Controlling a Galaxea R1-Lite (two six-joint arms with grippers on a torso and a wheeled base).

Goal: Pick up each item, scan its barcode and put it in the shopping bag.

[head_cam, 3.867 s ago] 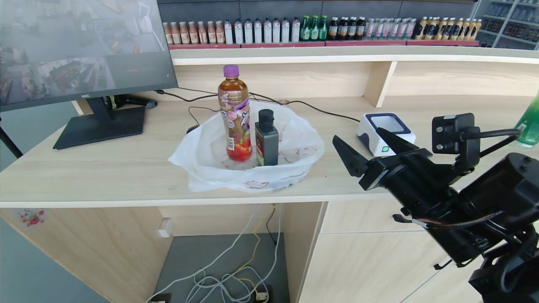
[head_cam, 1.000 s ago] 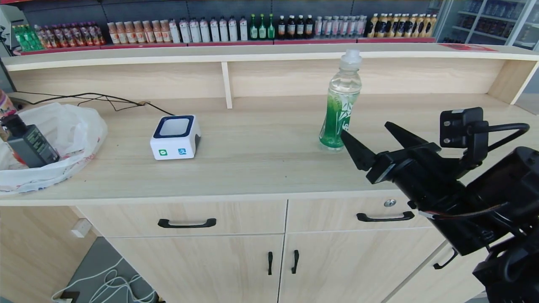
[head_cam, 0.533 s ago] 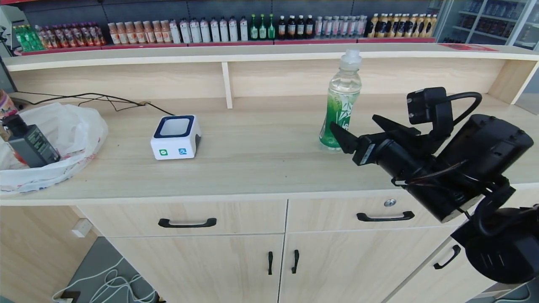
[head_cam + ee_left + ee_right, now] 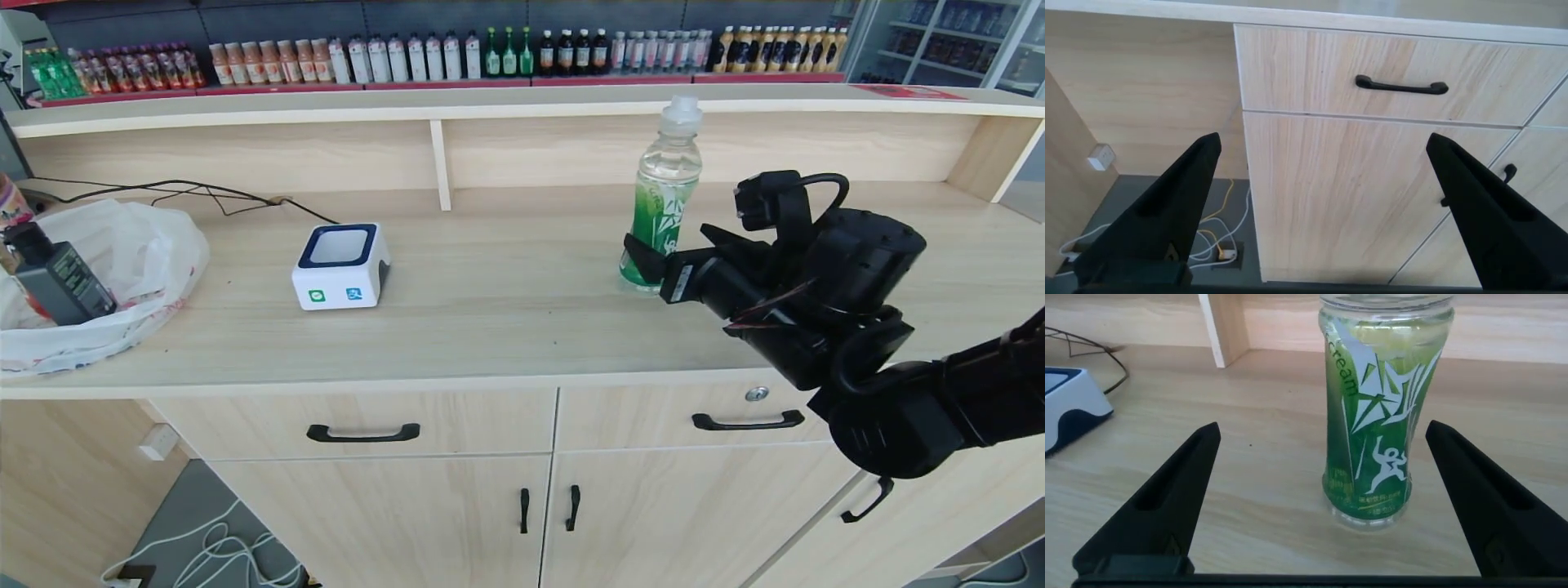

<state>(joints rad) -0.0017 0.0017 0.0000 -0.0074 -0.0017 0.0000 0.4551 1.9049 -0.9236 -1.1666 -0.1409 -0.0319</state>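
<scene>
The green bottle (image 4: 668,167) stands upright toward the back right of the table (image 4: 506,327), straight ahead of the right pincer (image 4: 665,237) — spread wide, empty, the nearer arm.
</scene>
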